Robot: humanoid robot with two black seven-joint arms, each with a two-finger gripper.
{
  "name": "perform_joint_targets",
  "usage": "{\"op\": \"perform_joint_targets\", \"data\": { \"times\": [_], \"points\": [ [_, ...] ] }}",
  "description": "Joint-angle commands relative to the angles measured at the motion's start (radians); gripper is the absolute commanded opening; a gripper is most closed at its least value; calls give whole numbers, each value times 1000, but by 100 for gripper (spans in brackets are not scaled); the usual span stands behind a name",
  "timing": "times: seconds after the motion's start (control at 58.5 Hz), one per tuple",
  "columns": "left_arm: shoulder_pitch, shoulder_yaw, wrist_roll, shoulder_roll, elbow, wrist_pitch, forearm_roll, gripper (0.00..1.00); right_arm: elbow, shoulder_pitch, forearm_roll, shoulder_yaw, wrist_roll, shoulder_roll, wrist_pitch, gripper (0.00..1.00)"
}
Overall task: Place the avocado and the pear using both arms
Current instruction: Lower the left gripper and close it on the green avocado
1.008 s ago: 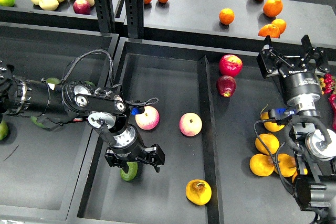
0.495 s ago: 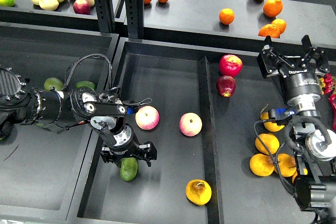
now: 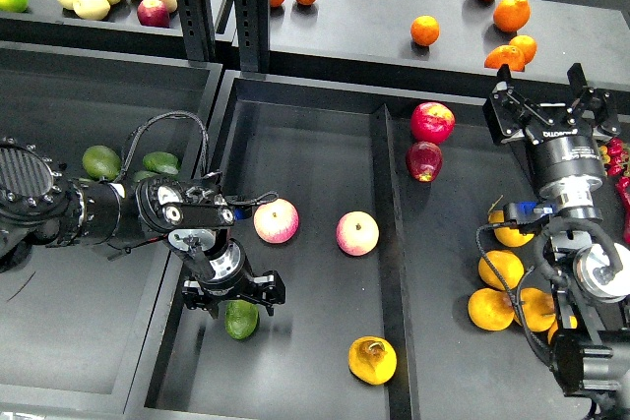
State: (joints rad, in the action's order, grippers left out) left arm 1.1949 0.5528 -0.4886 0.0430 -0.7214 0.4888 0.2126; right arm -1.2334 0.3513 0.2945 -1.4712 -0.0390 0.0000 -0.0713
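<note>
- Left gripper (image 3: 232,290) sits low in the middle tray (image 3: 295,125), directly over the avocado (image 3: 240,320); the glossy green fruit shows just below the fingers, near the tray's left wall.
- Change over the last second: the left arm has come down and the gripper has shifted slightly left in the view. The avocado has barely moved; it lies in nearly the same spot on the tray floor.
- Left fingers look spread, standing to either side above the fruit rather than closed around it. Reading: the avocado has not been grasped yet, and the arm is coming down to it. I cannot confirm whether the fingers clear the fruit entirely.
- Pear (image 3: 372,359), golden with a dark brown patch at the stem end, rests on the floor of the same tray, lower right, near the divider. No change in its position across the second.
- Right gripper (image 3: 549,105) is held high over the right tray (image 3: 463,272), fingers wide apart, nothing between them. It has not moved in this interval.
- Two pink-yellow apples (image 3: 277,220) lie farther back in the tray than the avocado and the pear, apart from both.
- Judgement: both fruits still lie in the middle tray; what comes next is grasping the avocado with the left gripper.
</note>
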Motion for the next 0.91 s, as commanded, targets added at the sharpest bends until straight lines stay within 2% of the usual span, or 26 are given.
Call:
{"op": "perform_joint_targets", "data": {
  "times": [0.0,0.888],
  "points": [
    [-21,-2,0,-3,37,0,1,99,-3,0,0,0,1,0,-1,100],
    [-93,-19,0,-43,178,0,7,96,-21,-2,2,-1,1,0,-4,100]
  ]
}}
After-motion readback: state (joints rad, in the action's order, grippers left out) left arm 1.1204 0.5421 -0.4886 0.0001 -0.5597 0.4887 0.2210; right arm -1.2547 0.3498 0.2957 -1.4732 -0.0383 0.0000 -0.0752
